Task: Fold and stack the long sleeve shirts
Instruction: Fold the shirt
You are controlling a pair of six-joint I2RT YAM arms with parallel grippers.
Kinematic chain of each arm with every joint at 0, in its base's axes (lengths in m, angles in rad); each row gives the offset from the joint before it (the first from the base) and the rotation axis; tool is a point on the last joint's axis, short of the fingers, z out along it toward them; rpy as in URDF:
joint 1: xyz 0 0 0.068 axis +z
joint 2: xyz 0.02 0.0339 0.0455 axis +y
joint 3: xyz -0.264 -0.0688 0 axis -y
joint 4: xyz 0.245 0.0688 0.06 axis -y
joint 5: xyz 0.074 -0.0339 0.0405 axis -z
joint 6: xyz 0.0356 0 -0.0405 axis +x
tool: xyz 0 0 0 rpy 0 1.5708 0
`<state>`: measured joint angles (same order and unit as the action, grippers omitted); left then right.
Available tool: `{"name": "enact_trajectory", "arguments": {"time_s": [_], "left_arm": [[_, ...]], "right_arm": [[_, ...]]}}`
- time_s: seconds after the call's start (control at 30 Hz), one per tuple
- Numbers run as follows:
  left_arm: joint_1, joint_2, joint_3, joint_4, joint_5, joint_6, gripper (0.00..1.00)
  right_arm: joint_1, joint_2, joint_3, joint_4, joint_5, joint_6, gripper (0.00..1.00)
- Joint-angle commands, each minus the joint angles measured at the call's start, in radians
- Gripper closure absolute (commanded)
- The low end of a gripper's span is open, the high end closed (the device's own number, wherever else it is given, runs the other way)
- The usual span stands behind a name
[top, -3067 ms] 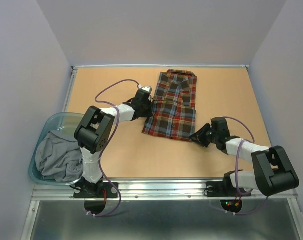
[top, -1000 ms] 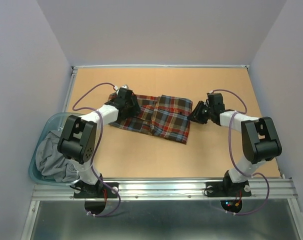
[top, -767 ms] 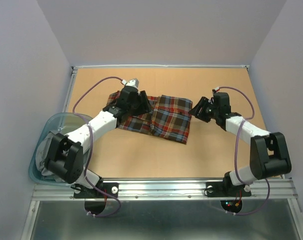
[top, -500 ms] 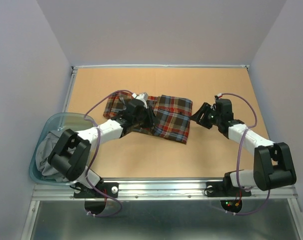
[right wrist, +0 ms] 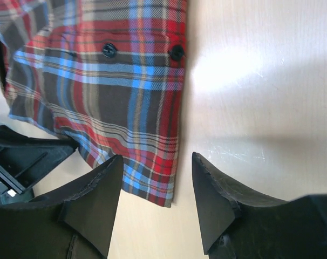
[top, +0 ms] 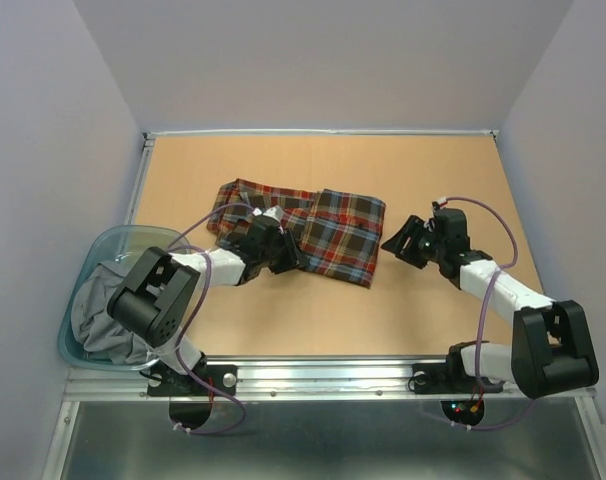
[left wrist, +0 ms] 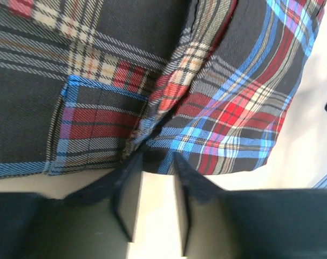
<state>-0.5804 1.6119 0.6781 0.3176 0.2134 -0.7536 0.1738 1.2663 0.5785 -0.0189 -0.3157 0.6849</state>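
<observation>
plaid shirt [top: 323,228] lying flat-ish on surface [top: 283,320]. left claw [left wrist: 158,157] narrow, tips at shirt's near hem where cloth puckers, can't tell if pinched tbh. right claw [right wrist: 157,157] wide, empty, just off shirt's right edge.

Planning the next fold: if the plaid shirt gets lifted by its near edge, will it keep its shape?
Probably floppy: the plaid shirt lies in soft layered folds and puckers by the left gripper, so lifted parts would likely sag. Pushed, it would likely bunch, not slide whole.
</observation>
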Motion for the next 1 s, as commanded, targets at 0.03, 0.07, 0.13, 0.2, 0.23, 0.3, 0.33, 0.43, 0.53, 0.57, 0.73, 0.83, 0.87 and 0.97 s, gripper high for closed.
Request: {"name": "enact_trajectory", "arguments": {"time_s": [0.03,0.07,0.13,0.2,0.23,0.3,0.33,0.43,0.53,0.57,0.73,0.83,0.87,0.97], "left_arm": [[-0.018,-0.148,0.017,-0.084,-0.103,0.088,0.36],[-0.048,-0.193,0.027,-0.103,-0.129,0.114,0.27],[-0.091,-0.224,0.07,-0.147,-0.205,0.195,0.19],[-0.177,-0.244,0.116,-0.164,-0.291,0.253,0.14],[-0.205,-0.242,0.133,-0.169,-0.322,0.285,0.13],[-0.264,-0.215,0.17,-0.181,-0.391,0.387,0.13],[-0.295,-0.202,0.207,-0.186,-0.422,0.419,0.13],[-0.415,-0.133,0.264,-0.193,-0.532,0.555,0.13],[-0.493,-0.049,0.314,-0.195,-0.585,0.641,0.14],[-0.515,-0.009,0.327,-0.196,-0.591,0.669,0.14],[-0.581,0.103,0.406,-0.201,-0.649,0.738,0.19],[-0.613,0.17,0.446,-0.203,-0.658,0.747,0.23],[-0.621,0.184,0.454,-0.203,-0.658,0.772,0.24],[-0.644,0.226,0.475,-0.201,-0.66,0.778,0.24]], "right_arm": [[0.007,-0.094,0.003,-0.013,0.05,-0.028,0.36],[0.007,-0.113,0.007,-0.039,0.062,-0.036,0.33],[0.007,-0.13,0.026,-0.064,0.092,-0.045,0.21],[0.007,-0.151,0.037,-0.097,0.107,-0.05,0.14],[0.006,-0.157,0.04,-0.11,0.116,-0.044,0.1],[0.004,-0.171,0.047,-0.128,0.139,-0.012,0.0],[0.006,-0.188,0.046,-0.131,0.142,0.001,0.0],[0.006,-0.211,0.034,-0.145,0.168,0.068,0.0],[0.004,-0.231,0.043,-0.176,0.188,0.091,0.0],[0.001,-0.232,0.055,-0.191,0.208,0.094,0.0],[0.001,-0.249,0.07,-0.28,0.274,0.11,0.0],[0.001,-0.266,0.055,-0.292,0.287,0.125,0.0],[0.001,-0.269,0.05,-0.296,0.287,0.13,0.0],[0.001,-0.281,0.035,-0.302,0.287,0.139,0.0]]}}
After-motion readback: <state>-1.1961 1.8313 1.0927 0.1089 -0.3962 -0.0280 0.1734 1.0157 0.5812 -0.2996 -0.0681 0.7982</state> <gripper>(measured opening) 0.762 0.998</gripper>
